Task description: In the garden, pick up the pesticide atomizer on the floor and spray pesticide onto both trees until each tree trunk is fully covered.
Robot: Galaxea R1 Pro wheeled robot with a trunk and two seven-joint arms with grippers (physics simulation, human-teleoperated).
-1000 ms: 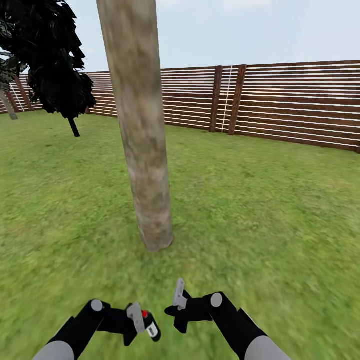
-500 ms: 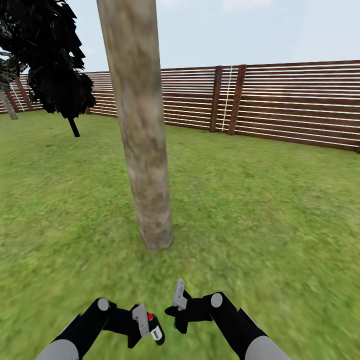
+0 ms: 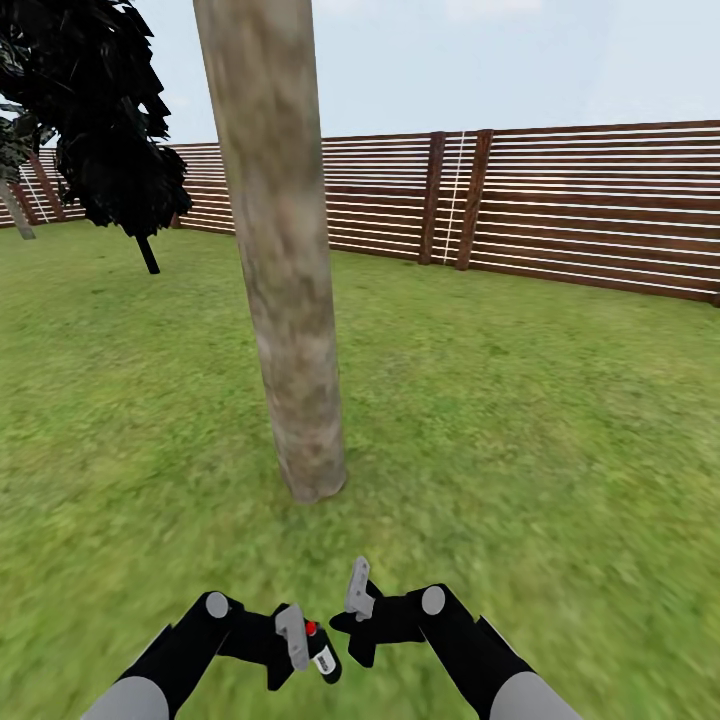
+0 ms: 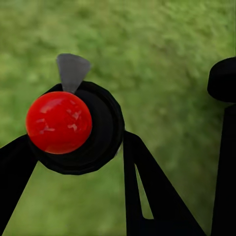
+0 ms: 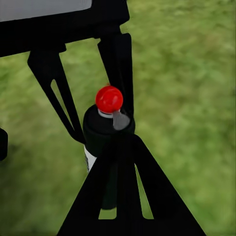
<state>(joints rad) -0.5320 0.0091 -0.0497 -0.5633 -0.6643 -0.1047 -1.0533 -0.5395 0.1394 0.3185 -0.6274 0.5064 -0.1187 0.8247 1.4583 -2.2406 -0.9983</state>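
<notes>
A thick grey-tan tree trunk rises from the grass lawn straight ahead, its base a short way beyond my hands. Low in the head view my left gripper is shut on the pesticide atomizer, a small black bottle with a red cap and white label. The left wrist view looks down on that red cap and grey nozzle tab. Right beside it, my right gripper is shut with nothing in it; its wrist view shows the atomizer just past its fingertips.
A reddish-brown slatted fence closes the lawn at the back. A dark-leaved tree with a thin black stem stands at the far left. Open grass lies to the right of the trunk.
My left arm has moved rightward with the atomizer, bringing it closer to the right gripper. The right arm and the view have stayed still.
</notes>
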